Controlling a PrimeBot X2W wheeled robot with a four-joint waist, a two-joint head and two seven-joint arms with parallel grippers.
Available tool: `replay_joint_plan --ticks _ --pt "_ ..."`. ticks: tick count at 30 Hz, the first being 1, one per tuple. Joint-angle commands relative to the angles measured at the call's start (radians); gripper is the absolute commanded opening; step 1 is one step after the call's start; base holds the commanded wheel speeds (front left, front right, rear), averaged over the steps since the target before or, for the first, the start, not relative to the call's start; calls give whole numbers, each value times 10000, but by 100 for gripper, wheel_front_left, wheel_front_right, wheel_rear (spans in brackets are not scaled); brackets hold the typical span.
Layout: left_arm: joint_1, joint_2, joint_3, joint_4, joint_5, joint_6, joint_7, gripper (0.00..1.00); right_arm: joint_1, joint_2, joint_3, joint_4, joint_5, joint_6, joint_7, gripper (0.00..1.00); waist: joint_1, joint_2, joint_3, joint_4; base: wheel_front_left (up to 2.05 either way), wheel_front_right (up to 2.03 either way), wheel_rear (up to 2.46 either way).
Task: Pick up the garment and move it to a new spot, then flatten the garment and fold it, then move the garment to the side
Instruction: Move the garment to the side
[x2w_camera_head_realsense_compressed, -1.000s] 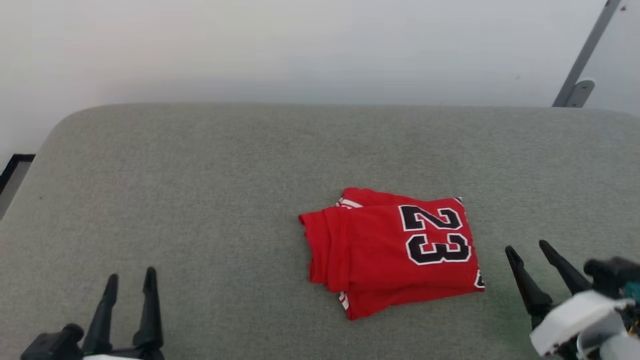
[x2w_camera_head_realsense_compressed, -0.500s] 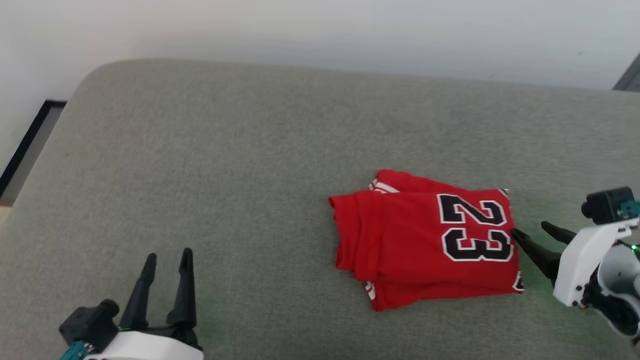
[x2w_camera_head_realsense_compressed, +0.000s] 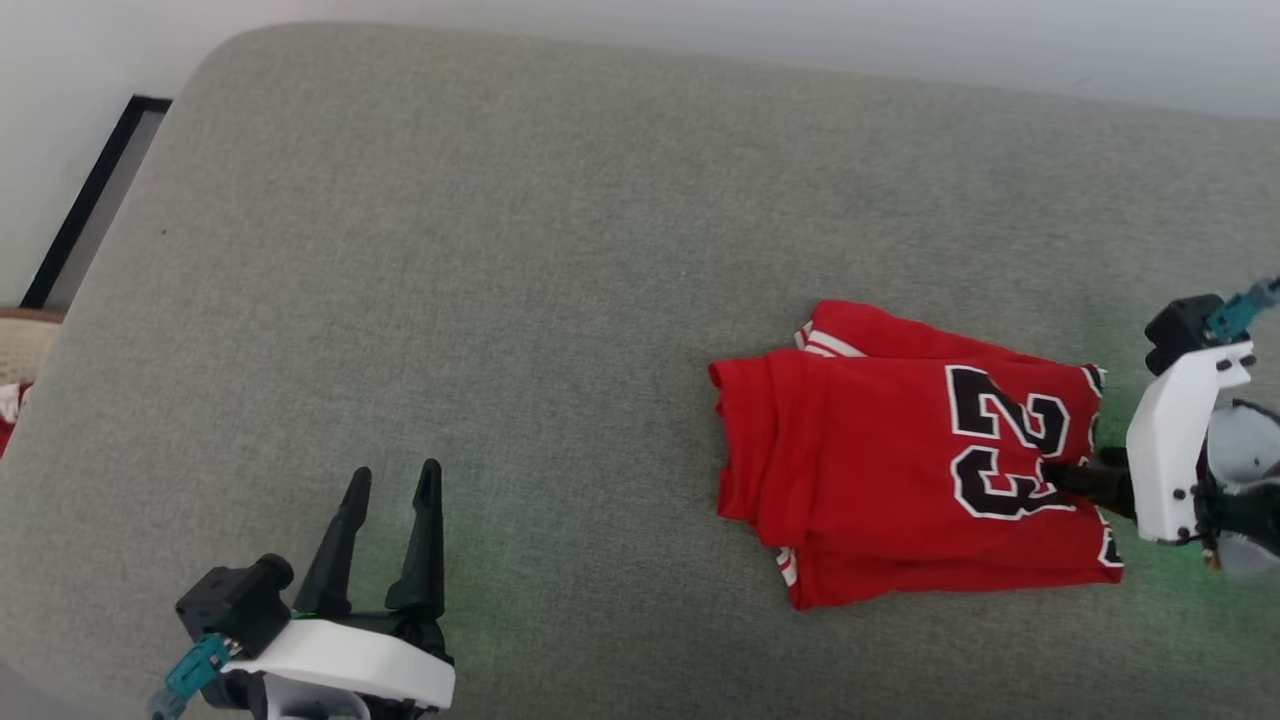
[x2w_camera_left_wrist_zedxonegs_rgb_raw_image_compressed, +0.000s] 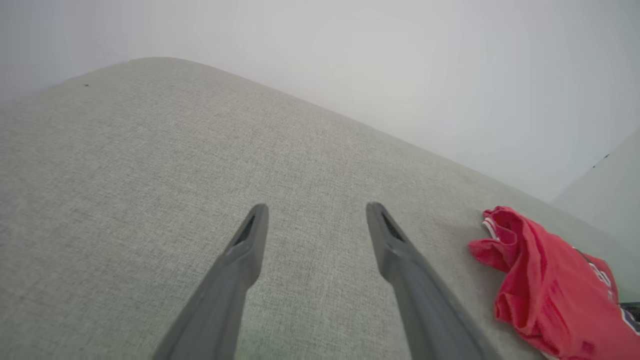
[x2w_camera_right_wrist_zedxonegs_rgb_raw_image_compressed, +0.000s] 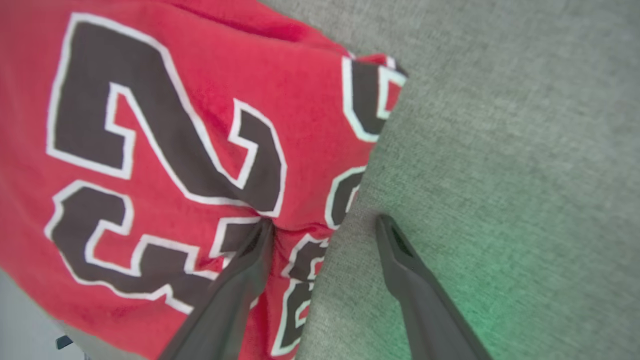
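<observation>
On the grey cushion (x2w_camera_head_realsense_compressed: 500, 300), right of its middle, the garment (x2w_camera_head_realsense_compressed: 900, 460) lies folded into a rough rectangle with the black, white-outlined "23" facing up and a bit of striped trim showing at its far left corner and near edge. A second ago the right gripper (x2w_camera_head_realsense_compressed: 1080, 468) stood apart from the shirt's right edge, and half a second ago one fingertip had just reached that edge. Now one finger lies on top of the fabric at the "3", while the other rests on the bare cushion just beside the edge. The right wrist view shows those jaws (x2w_camera_right_wrist_zedxonegs_rgb_raw_image_compressed: 324, 222) spread wide astride the garment's edge, with the cloth puckered at the left fingertip and nothing pinched between them. The head camera has swung meanwhile, so the whole scene sits differently in its view; the shirt itself keeps the same folded shape. Well to the left, the left gripper (x2w_camera_head_realsense_compressed: 396, 470) hangs over bare cushion, its jaws (x2w_camera_left_wrist_zedxonegs_rgb_raw_image_compressed: 316, 206) wide apart and empty, the garment (x2w_camera_left_wrist_zedxonegs_rgb_raw_image_compressed: 545, 290) off to its right.
</observation>
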Motion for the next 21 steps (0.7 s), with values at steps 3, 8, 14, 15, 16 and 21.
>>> replay_joint_plan --ticks 3,8,14,15,16,21 --pt "-248 -33 -84 53 -95 -31 -47 100 483 792 556 317 201 0 971 38 0 -1 201 172 0 0 0" --pt "-384 -19 -19 76 -204 -31 -47 100 327 654 28 74 324 -5 993 0 0 -1 261 45 0 0 0" --pt "-605 104 -69 -139 -129 -31 -47 100 30 191 -699 -65 155 -32 728 0 0 -1 296 -271 0 0 0" --pt "-649 134 -98 -167 -83 -31 -47 100 -26 57 -831 -71 74 -38 696 0 0 -1 322 -350 0 0 0" --pt "-730 156 -128 -204 -34 -31 -47 100 -62 -99 -959 -68 -6 -40 682 0 0 -1 353 -429 0 0 0" --pt "-1051 271 -133 -348 59 -31 -47 100 -299 -423 -1493 -143 -343 -29 530 0 0 -1 594 -952 0 0 0"
